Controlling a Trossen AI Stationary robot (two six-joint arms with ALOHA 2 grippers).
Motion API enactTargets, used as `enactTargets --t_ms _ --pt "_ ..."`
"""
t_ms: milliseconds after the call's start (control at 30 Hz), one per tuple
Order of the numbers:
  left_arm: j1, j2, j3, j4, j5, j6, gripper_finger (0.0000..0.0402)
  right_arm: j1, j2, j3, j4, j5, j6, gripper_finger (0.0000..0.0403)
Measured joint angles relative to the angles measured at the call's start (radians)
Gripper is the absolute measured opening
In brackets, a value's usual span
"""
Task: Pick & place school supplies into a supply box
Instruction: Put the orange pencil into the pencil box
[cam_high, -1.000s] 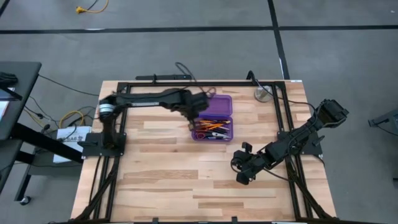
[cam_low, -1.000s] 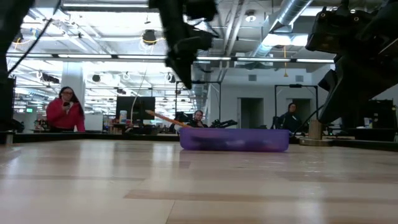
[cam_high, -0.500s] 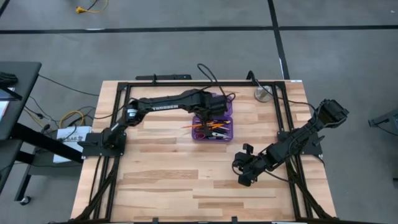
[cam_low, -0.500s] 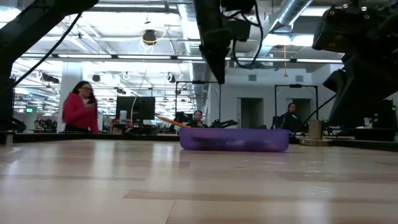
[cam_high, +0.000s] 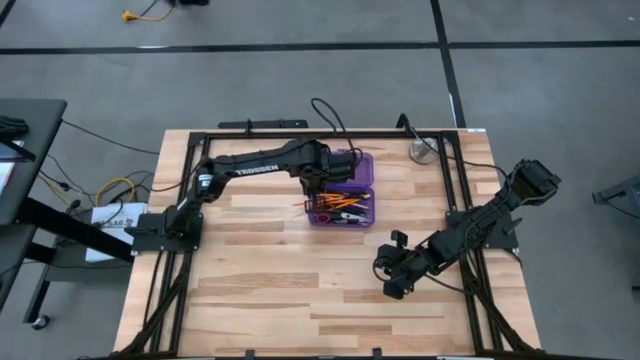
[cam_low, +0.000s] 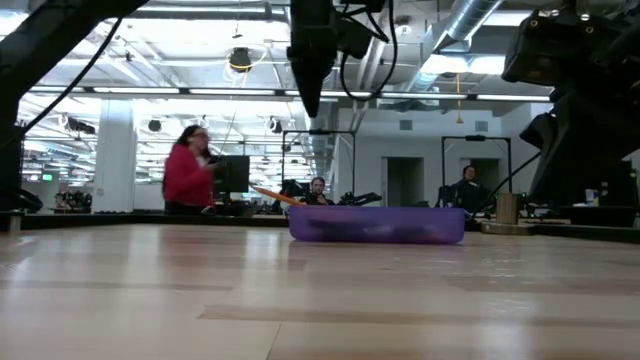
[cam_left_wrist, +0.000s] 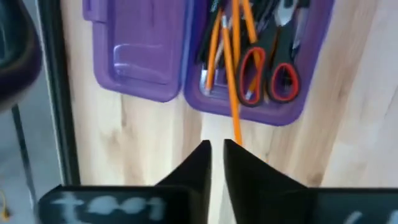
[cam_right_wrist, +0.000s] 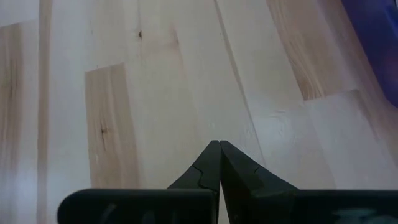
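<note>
White "TROSSEN" lettering marks the left arm, whose left gripper (cam_left_wrist: 216, 163) hangs slightly parted above the purple supply box (cam_high: 342, 190) on the wooden table (cam_high: 270, 290); the right gripper (cam_right_wrist: 219, 163) sits closed nearby.

supply box (cam_left_wrist: 143, 56) translucent purple | pencils (cam_left_wrist: 231, 81) orange | scissors (cam_left_wrist: 267, 71) handles red-and-black

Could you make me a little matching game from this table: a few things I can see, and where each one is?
Things:
1. scissors
2. silver disc
3. left hand
4. right hand

Places:
a. above the purple box, fingers slightly apart and empty
b. far corner of the table, outside the box
c. low over bare wood, away from the box, shut
d. inside the box, beside orange pencils

Pairs: 1-d, 2-b, 3-a, 4-c
</note>
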Motion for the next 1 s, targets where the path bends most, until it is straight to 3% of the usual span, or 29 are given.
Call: enactTargets --t_ms 433,700,1000 --pt "-0.007 0.000 -0.212 0.001 0.070 -0.079 0.0167 0.000 0.000 0.000 -0.033 -0.028 -0.008 0.0000" --pt "-0.028 0.000 -0.353 0.056 0.086 -0.056 0.0183 0.000 0.000 0.000 -0.047 -0.029 -0.025 0.0000" --pt "-0.029 0.000 -0.401 0.119 0.074 -0.026 0.0183 0.000 0.000 0.000 -0.047 -0.029 -0.033 0.0000"
